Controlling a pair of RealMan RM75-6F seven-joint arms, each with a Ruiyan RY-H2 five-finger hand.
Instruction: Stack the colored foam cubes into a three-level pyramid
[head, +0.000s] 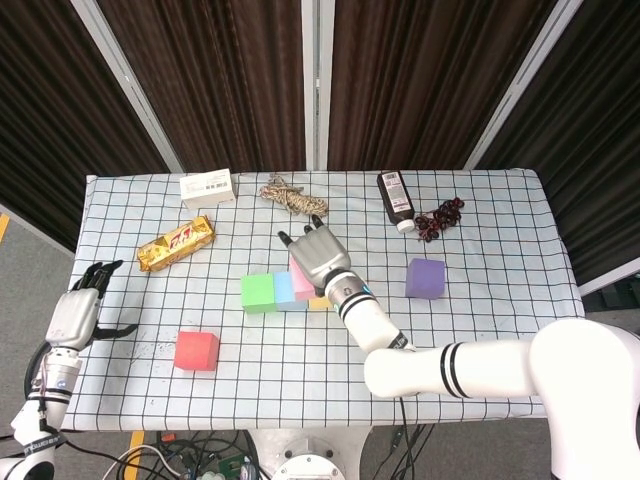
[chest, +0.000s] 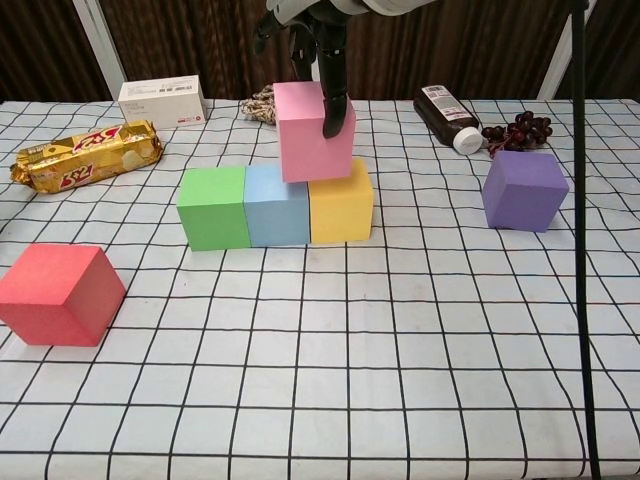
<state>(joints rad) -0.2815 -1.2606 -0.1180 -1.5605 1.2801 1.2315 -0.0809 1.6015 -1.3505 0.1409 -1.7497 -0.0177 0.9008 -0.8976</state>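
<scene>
Table (head: 480, 360) under white black-grid cloth; dark brown curtains (head: 220, 80) behind; grey floor (head: 30, 270).

You've got bright, even light from overhead on both views, and the checked cloth on the worktop (chest: 420, 330) reads crisp with no glare. Shadows stay soft and short: a faint one sits under the red cube (chest: 58, 294) at 8 o'clock. The curtains (head: 230, 80) at 12 o'clock go nearly black. Focus is sharp throughout; in the chest view, grid lines bow slightly toward the edges.

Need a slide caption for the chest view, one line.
Right hand holds the pink cube over the blue cube and yellow cube.
</scene>
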